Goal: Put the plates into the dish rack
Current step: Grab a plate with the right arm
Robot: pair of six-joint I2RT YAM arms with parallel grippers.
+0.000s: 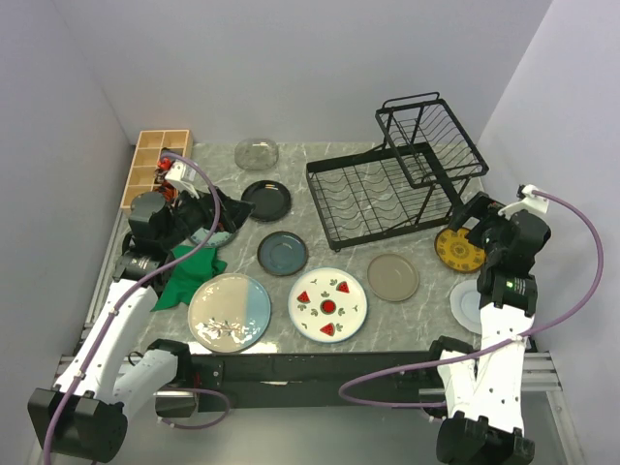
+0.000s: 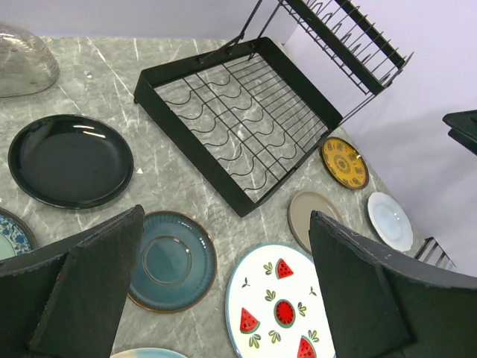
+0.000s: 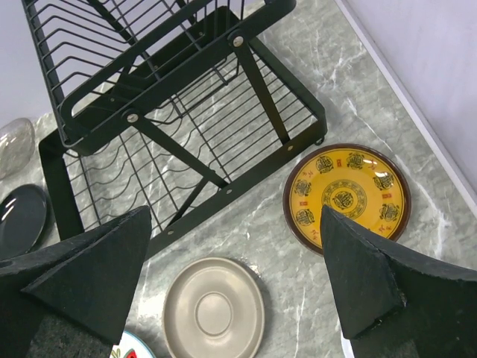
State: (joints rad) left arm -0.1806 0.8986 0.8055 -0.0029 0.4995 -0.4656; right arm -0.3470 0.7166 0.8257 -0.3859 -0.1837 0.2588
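The black wire dish rack [image 1: 325, 208] stands empty at the back right. Flat on the marble lie a black plate [image 1: 265, 200], a slate-blue plate [image 1: 282, 252], a watermelon plate [image 1: 327, 303], a cream-and-blue plate [image 1: 230, 311], a taupe plate [image 1: 392, 277], a yellow patterned plate [image 1: 457, 249], a pale white plate [image 1: 466, 302] and a clear glass plate [image 1: 257, 153]. My left gripper [image 2: 225, 215] hangs open above the small blue-patterned plate. My right gripper [image 3: 235, 212] is open beside the yellow plate [image 3: 346, 195].
A green cloth [image 1: 189, 276] lies at the left under my left arm. A wooden compartment box [image 1: 155, 165] stands at the back left. A small blue-patterned plate [image 2: 11, 235] peeks out beside my left finger. Walls close in at the back and both sides.
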